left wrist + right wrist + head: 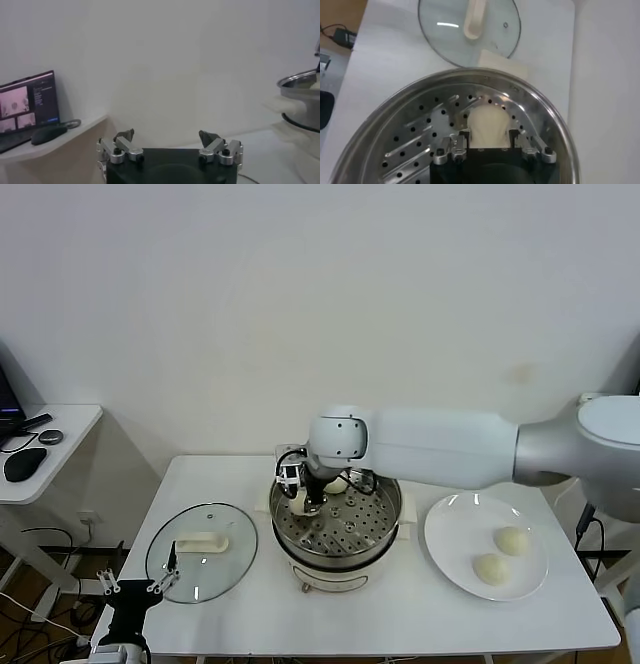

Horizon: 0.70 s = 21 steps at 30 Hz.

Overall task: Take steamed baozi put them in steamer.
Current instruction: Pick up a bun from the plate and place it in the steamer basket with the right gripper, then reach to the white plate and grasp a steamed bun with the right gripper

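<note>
My right gripper (305,502) reaches down inside the steamer (385,529), near its left rim. In the right wrist view its fingers (512,136) are opening around a pale baozi (489,122) that rests on or just above the perforated tray (420,135). A second baozi (336,484) lies at the back of the steamer, partly hidden by the arm. Two more baozi (512,540) (490,568) lie on the white plate (440,534) to the right. My left gripper (135,589) is parked off the table's front left corner, open and empty (170,136).
The glass lid (200,549) with its white handle lies flat left of the steamer; it also shows in the right wrist view (470,25). A side desk (60,434) at far left carries a mouse (47,134) and a laptop (27,100).
</note>
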Each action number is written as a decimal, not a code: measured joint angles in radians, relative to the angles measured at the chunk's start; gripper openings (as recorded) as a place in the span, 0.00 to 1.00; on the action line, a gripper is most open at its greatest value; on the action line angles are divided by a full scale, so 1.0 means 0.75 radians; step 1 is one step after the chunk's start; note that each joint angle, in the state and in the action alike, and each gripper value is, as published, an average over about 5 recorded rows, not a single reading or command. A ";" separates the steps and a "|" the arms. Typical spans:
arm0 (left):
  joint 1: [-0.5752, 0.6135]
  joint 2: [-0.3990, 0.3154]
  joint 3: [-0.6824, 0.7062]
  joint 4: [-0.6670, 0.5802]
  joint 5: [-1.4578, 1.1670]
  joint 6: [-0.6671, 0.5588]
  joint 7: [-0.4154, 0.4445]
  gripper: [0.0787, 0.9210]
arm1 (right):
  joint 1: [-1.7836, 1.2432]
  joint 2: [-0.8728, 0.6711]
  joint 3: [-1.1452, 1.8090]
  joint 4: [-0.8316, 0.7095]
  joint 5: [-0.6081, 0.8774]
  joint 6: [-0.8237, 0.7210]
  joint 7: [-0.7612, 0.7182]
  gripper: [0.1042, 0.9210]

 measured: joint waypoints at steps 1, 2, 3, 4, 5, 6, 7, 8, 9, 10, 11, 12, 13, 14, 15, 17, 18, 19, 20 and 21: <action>0.000 -0.001 0.000 0.000 0.000 0.000 0.000 0.88 | -0.006 0.002 0.003 -0.004 -0.001 0.001 0.001 0.57; 0.000 -0.002 -0.001 0.000 0.001 -0.001 -0.001 0.88 | -0.011 0.003 0.006 -0.007 -0.002 0.002 0.002 0.60; 0.001 -0.003 -0.001 -0.001 0.001 -0.001 -0.001 0.88 | -0.014 0.004 0.009 -0.009 -0.004 0.002 0.002 0.63; 0.002 -0.005 -0.002 -0.003 0.002 -0.001 -0.001 0.88 | -0.017 0.004 0.012 -0.010 -0.006 0.002 0.001 0.67; 0.003 -0.006 -0.002 -0.005 0.002 -0.001 -0.001 0.88 | -0.018 0.003 0.015 -0.010 -0.007 0.002 -0.001 0.70; 0.004 -0.007 -0.003 -0.007 0.003 -0.001 -0.001 0.88 | -0.017 0.001 0.018 -0.009 -0.009 0.001 -0.003 0.74; 0.006 -0.007 -0.004 -0.009 0.003 -0.002 -0.001 0.88 | -0.015 -0.002 0.021 -0.006 -0.011 0.000 -0.008 0.78; 0.007 -0.007 -0.005 -0.011 0.004 -0.001 -0.001 0.88 | -0.010 -0.007 0.024 -0.002 -0.013 0.000 -0.014 0.81; 0.008 -0.007 -0.006 -0.013 0.004 -0.001 -0.001 0.88 | -0.003 -0.015 0.029 0.004 -0.016 0.000 -0.023 0.83; 0.009 -0.007 -0.006 -0.015 0.005 -0.001 -0.001 0.88 | 0.007 -0.025 0.033 0.012 -0.019 0.002 -0.034 0.85; 0.010 -0.007 -0.007 -0.016 0.006 -0.001 -0.001 0.88 | 0.019 -0.037 0.037 0.022 -0.022 0.004 -0.048 0.87; 0.011 -0.007 -0.007 -0.017 0.006 -0.001 -0.001 0.88 | 0.034 -0.052 0.041 0.033 -0.027 0.008 -0.066 0.87; 0.011 -0.007 -0.007 -0.017 0.007 -0.001 -0.001 0.88 | 0.051 -0.069 0.044 0.046 -0.032 0.013 -0.085 0.88; 0.013 -0.006 -0.008 -0.018 0.007 -0.002 -0.001 0.88 | 0.069 -0.088 0.045 0.059 -0.038 0.019 -0.107 0.88; 0.014 -0.005 -0.008 -0.019 0.007 -0.002 -0.001 0.88 | 0.088 -0.110 0.046 0.073 -0.045 0.027 -0.133 0.88; 0.017 -0.003 -0.009 -0.022 0.007 -0.003 -0.001 0.88 | 0.129 -0.160 0.046 0.103 -0.065 0.047 -0.189 0.88; 0.018 -0.002 -0.009 -0.024 0.007 -0.003 -0.001 0.88 | 0.150 -0.190 0.045 0.121 -0.079 0.061 -0.222 0.88; 0.018 -0.001 -0.009 -0.025 0.006 -0.004 -0.001 0.88 | 0.171 -0.222 0.042 0.139 -0.095 0.077 -0.256 0.88; 0.018 -0.001 -0.009 -0.026 0.006 -0.004 -0.001 0.88 | 0.192 -0.255 0.039 0.158 -0.113 0.095 -0.289 0.88; 0.017 -0.001 -0.008 -0.026 0.005 -0.004 -0.002 0.88 | 0.211 -0.292 0.033 0.177 -0.133 0.115 -0.325 0.88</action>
